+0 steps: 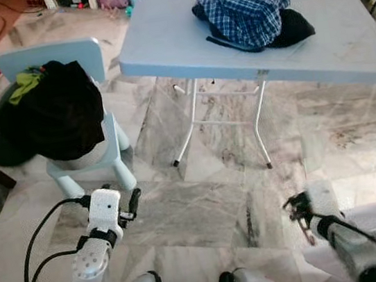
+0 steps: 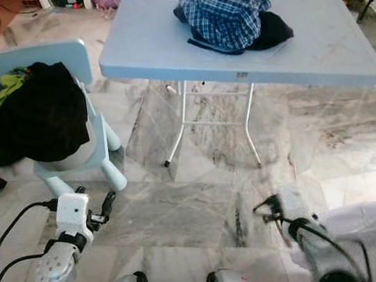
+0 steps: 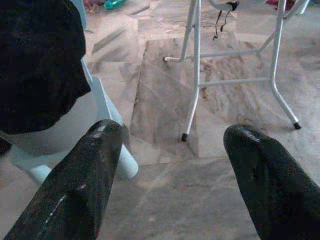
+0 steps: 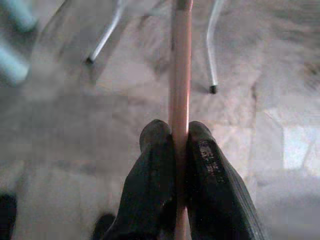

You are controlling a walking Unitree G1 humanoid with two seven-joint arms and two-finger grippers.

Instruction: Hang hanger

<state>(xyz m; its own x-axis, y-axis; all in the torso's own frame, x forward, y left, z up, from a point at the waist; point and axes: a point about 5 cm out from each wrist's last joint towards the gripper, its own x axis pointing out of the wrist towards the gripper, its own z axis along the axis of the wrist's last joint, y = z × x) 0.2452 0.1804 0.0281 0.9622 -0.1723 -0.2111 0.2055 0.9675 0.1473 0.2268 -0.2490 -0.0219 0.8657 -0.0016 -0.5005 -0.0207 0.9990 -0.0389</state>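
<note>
Gripping a thin pink hanger bar [image 4: 180, 60], the right end effector [image 4: 180, 137] is pressing both black fingers flat against it, one on each side, with no gap showing. In the head views this end effector [image 1: 301, 209] is sitting low at the lower right of the frame, blurred, above the marble floor [image 1: 203, 202]; the bar itself is showing there as a thin pinkish line below the fingers. The left end effector [image 3: 172, 145] is holding nothing, its fingers [image 3: 85, 175] standing wide apart, and it is hovering at the lower left of the frame [image 1: 133, 206], just in front of the pale blue chair [image 1: 85, 54]. A heap of black clothing [image 1: 58, 113] with a green piece [image 1: 26, 83] is lying on the chair seat. At the upper centre, the light blue folding surface [image 1: 159, 33] is carrying a crumpled blue plaid shirt [image 1: 243, 7] on top of a dark garment [image 1: 295, 28].
</note>
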